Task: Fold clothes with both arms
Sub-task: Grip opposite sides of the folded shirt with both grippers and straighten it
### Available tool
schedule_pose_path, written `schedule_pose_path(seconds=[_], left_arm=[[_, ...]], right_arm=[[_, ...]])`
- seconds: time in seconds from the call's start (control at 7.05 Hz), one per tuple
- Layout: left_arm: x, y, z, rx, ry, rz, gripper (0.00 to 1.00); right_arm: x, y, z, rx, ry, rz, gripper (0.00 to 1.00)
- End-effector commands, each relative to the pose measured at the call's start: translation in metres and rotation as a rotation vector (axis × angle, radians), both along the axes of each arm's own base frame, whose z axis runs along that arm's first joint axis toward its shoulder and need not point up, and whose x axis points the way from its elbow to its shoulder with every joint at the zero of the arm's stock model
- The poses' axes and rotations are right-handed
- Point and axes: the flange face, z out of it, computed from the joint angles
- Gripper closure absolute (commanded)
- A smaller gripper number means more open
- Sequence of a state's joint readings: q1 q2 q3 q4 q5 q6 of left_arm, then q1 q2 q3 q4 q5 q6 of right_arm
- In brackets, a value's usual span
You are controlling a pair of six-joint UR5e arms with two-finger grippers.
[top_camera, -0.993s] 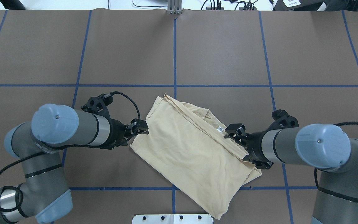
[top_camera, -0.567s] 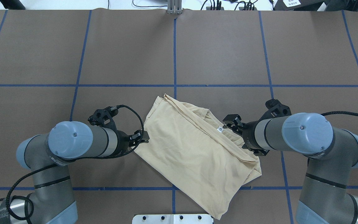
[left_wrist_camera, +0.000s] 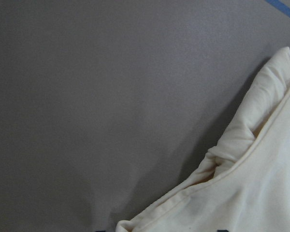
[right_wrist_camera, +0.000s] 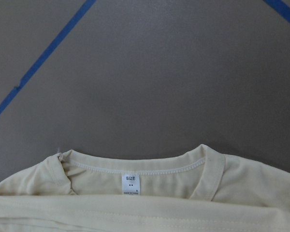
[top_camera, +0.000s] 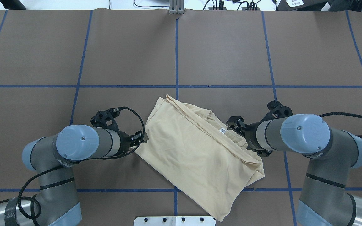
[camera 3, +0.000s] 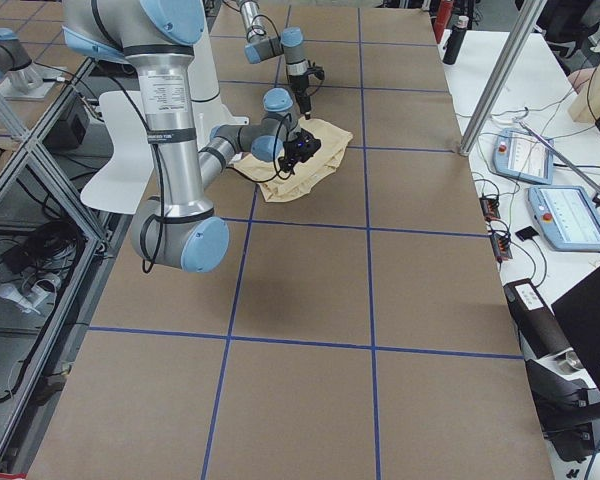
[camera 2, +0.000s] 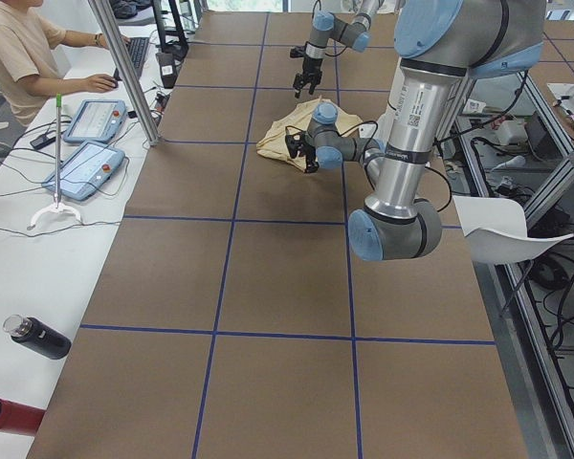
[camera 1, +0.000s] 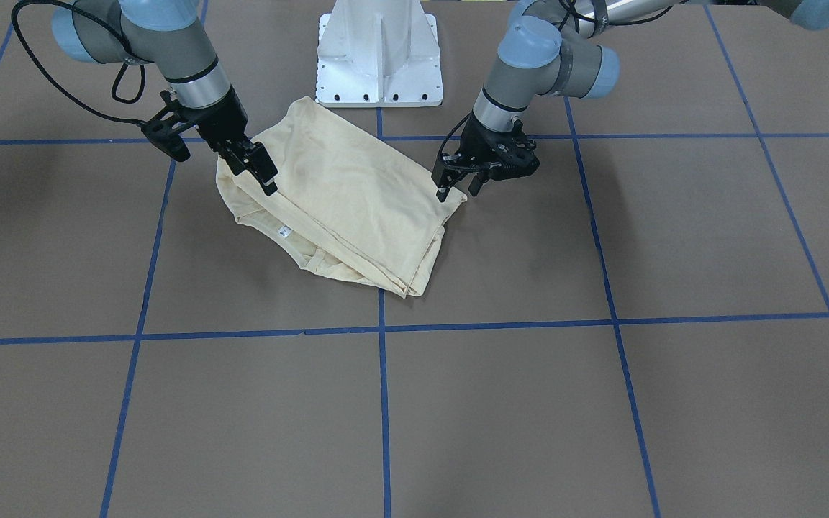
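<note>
T-shirt (top_camera: pixel 193 147): pale cream-yellow, folded into a long oblong. It lies flat and slantwise on the brown bench (top_camera: pixel 231 47). No print shows on the upper side.
Neck label (right_wrist_camera: pixel 130 183): small and white, inside the collar on the T-shirt's long edge toward the right arm. The right wrist view looks straight down on it and on the ribbed neckline.
Left gripper (camera 1: pixel 458 191): at the T-shirt's corner on the left-arm side, low over the bench. Its fingers are spread wide, one to each side of the corner hem, and hold nothing. The left wrist view shows the T-shirt's folded edge and cloth from its lower edge up along the right side.
Right gripper (camera 1: pixel 263 173): over the T-shirt's collar edge, just beside the neck label and tilted down toward the cloth. Its fingers are parted with no fabric pinched between them. Whether a fingertip touches the cloth cannot be told.
Blue tape lines (top_camera: pixel 176 56): a grid on the bench; one line runs under the T-shirt.
Pedestal base (camera 1: pixel 378 50): white, just beside the T-shirt's corner nearest the robot.
</note>
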State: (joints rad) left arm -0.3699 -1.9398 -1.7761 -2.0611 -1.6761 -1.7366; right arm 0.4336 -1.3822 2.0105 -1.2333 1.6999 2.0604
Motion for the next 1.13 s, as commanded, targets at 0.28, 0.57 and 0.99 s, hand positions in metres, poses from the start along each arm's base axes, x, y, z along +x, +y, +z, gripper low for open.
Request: schedule_pose_path(seconds=[0.28, 0.57, 0.99], left_arm=[[0.001, -0.001, 0.004, -0.013, -0.003, -0.007, 0.58], [0.0, -0.002, 0.003, -0.012, -0.002, -0.01, 1.0], [-0.02, -0.021, -0.012, 0.013, 0.023, -0.04, 1.0]], right_arm=[[-0.003, -0.001, 0.005, -0.004, 0.009, -0.001, 0.0], [-0.002, -0.001, 0.006, -0.005, 0.012, 0.001, 0.0], [0.001, -0.005, 0.008, -0.004, 0.017, 0.009, 0.0]])
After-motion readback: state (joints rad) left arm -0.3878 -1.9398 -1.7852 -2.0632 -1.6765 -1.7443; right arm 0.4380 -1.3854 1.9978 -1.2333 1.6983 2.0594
